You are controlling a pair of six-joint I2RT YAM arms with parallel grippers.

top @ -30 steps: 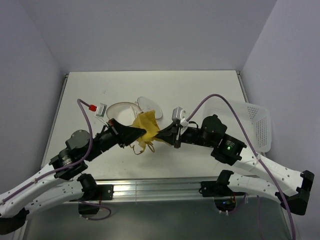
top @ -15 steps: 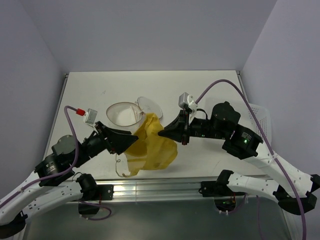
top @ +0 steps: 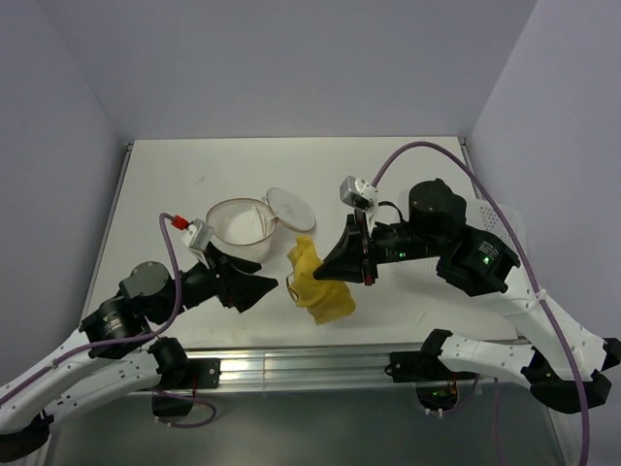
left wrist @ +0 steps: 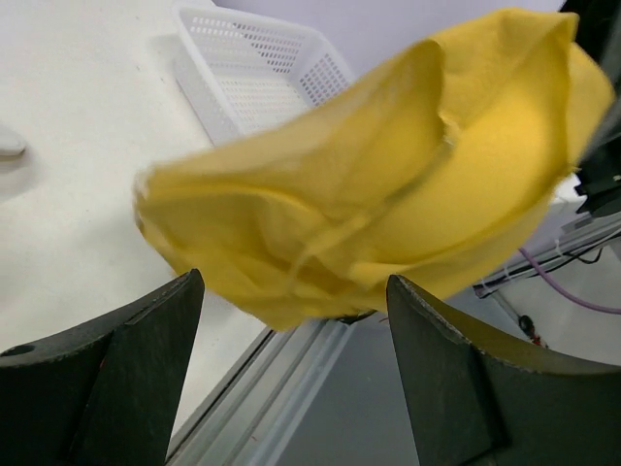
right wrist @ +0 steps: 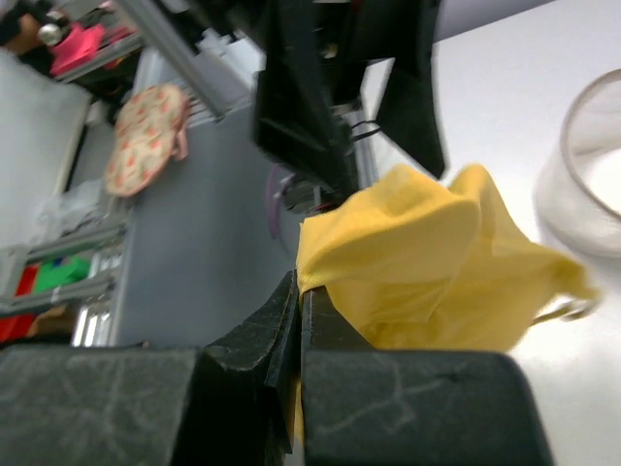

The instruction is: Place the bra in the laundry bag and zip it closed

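Bra (top: pixel 318 286) dangles at the frame's centre, pinched tight in my right gripper (top: pixel 335 275). My left gripper (top: pixel 264 288) gapes wide just left of it, not touching.

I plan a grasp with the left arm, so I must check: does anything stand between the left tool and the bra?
Nothing visible does. The left tool is open, and the bra hangs just ahead of its fingers, pinched by the shut right tool.
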